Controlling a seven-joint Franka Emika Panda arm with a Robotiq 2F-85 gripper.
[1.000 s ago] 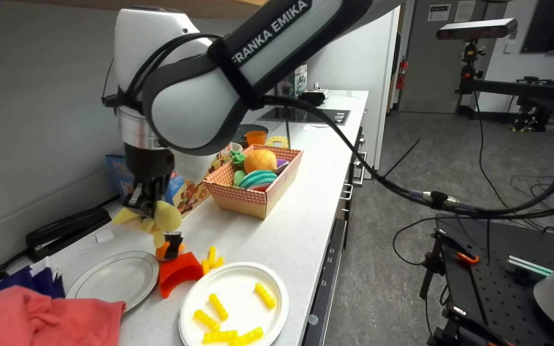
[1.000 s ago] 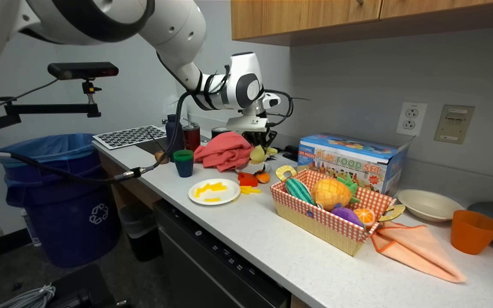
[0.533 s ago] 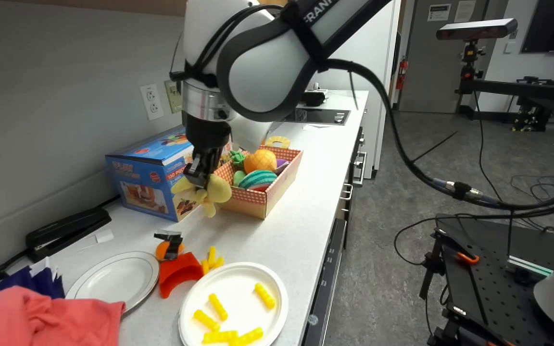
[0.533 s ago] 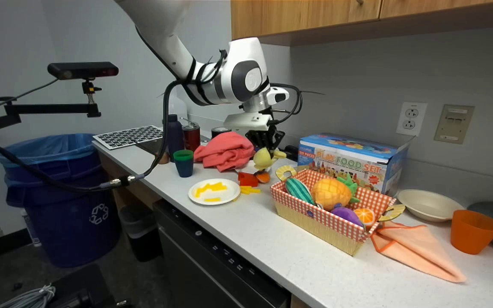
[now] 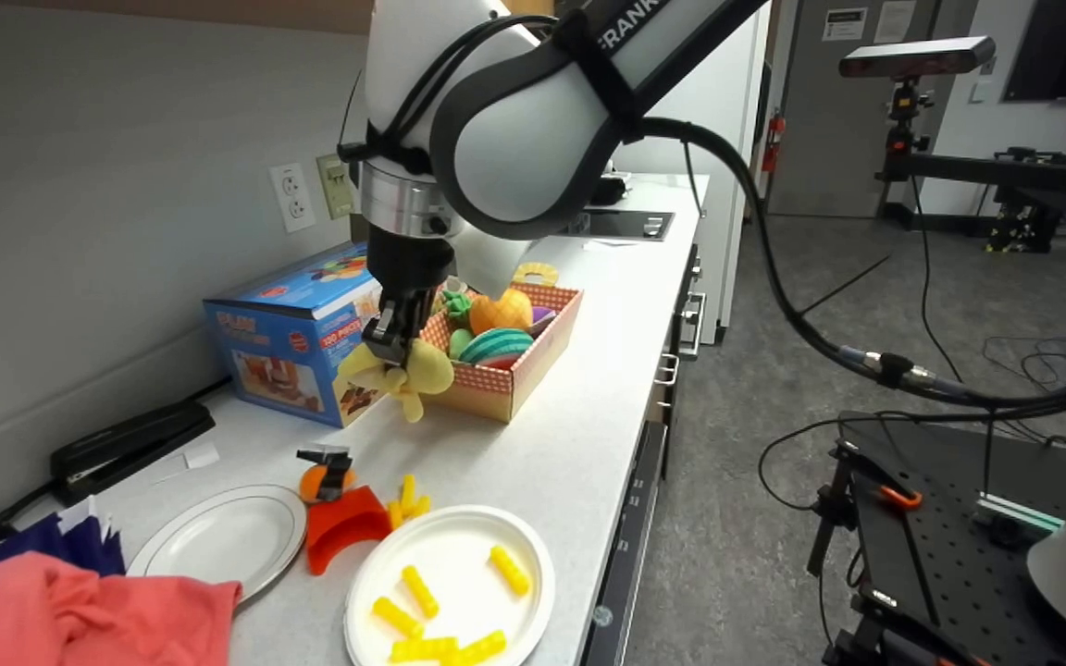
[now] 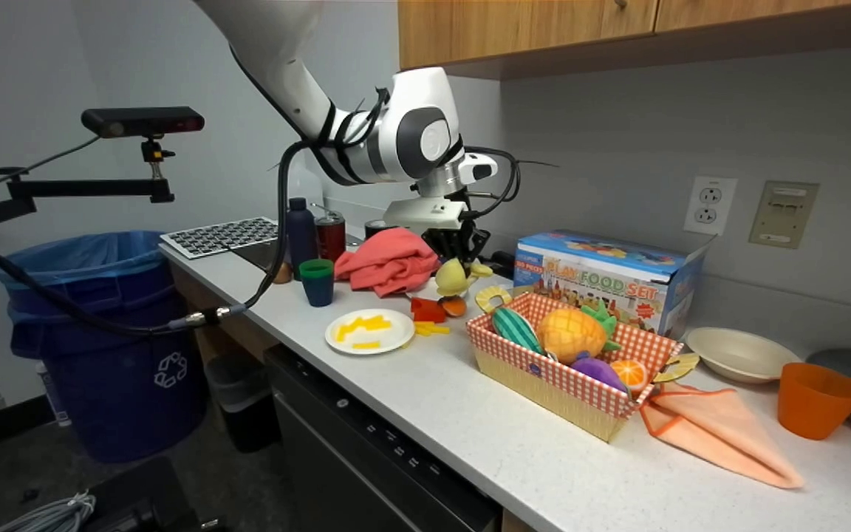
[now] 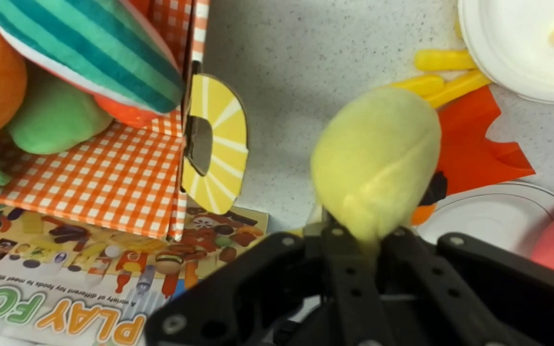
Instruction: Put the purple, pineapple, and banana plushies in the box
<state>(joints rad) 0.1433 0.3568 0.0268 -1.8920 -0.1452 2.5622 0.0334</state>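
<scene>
Apart, yellow plushie, box rim, counter between

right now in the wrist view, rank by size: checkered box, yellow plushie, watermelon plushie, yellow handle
Largest: checkered box, cut off by the frame
Next, too close to rank: yellow plushie and watermelon plushie, the yellow one likely nearer
Smallest: yellow handle

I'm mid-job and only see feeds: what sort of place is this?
Likely a kitchenette, perhaps in a lab: there's a counter with a cabinet above it, and what looks like a mounted camera.
</scene>
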